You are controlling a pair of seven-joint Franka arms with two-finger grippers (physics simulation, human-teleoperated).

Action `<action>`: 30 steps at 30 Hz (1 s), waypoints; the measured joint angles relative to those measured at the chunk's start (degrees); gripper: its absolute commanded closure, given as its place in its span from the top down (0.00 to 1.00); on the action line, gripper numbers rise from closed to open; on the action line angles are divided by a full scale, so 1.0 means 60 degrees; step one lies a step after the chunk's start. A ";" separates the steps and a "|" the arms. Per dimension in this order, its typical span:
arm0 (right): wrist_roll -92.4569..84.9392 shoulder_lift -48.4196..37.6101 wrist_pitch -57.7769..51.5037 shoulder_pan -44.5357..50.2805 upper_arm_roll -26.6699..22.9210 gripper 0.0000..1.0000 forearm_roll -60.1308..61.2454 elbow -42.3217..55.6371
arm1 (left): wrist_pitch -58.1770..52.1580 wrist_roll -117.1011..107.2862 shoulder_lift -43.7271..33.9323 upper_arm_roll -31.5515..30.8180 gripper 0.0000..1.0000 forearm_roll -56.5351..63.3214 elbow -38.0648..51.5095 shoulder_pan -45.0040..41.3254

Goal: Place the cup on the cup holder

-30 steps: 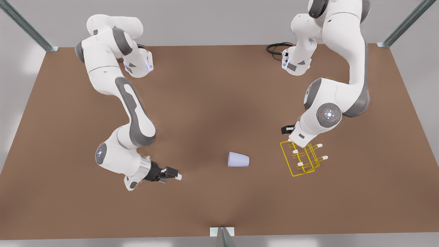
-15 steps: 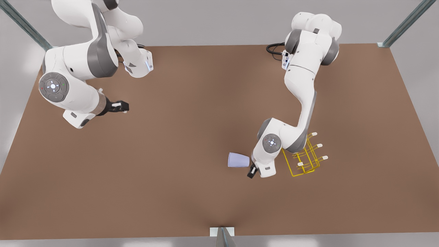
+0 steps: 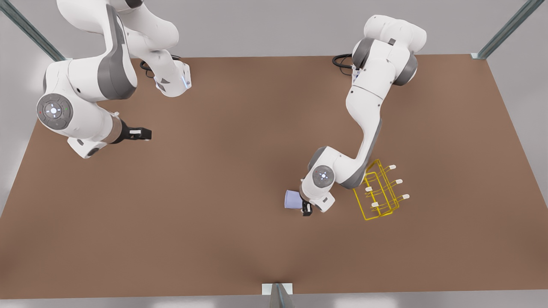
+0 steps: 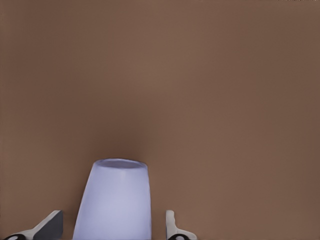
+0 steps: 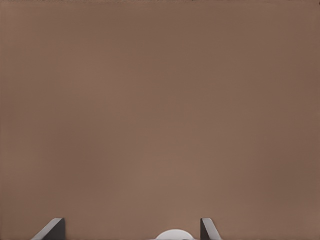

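One cup (image 4: 116, 197) sits between the left gripper's (image 3: 305, 208) spread fingers, seemingly untouched; one cup holder (image 3: 379, 192); right gripper (image 3: 139, 134) open.

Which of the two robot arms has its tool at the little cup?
The left arm, on the front view's right: its tool sits at the cup, fingers open on either side. The right tool waits far off over bare table.

White glossy arm shells (image 3: 368, 107) with grey joint bands, round lit wrist caps (image 3: 323, 176), black grippers, black cable (image 3: 342, 60) at base.
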 measured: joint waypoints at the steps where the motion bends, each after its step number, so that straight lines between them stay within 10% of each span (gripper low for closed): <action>1: 0.0025 0.0013 0.0017 -0.0006 0.0000 1.00 -0.0008 0.0004 | 0.0000 -0.0178 0.0020 -0.0002 1.00 -0.0002 -0.0031 -0.0009; 15: 0.0253 0.0148 0.0149 -0.0014 0.0001 1.00 -0.0041 0.0008 | 0.0659 -0.1868 0.0697 -0.0143 1.00 -0.0016 -0.0054 -0.0093; 18: 0.0273 0.0195 0.0157 -0.0031 0.0000 1.00 -0.0037 0.0008 | 0.0762 -0.2077 0.0775 -0.0163 0.76 -0.0023 -0.0043 -0.0142; 24: 0.0298 0.0254 0.0170 -0.0034 -0.0001 1.00 -0.0026 0.0019 | 0.0487 -0.2366 0.0562 -0.0198 0.74 -0.0137 0.0317 0.0048; 30: 0.0312 0.0281 0.0181 -0.0044 0.0000 1.00 0.0029 0.0018 | -0.2946 -0.2406 0.0152 0.4362 0.74 0.0732 0.0831 -0.2674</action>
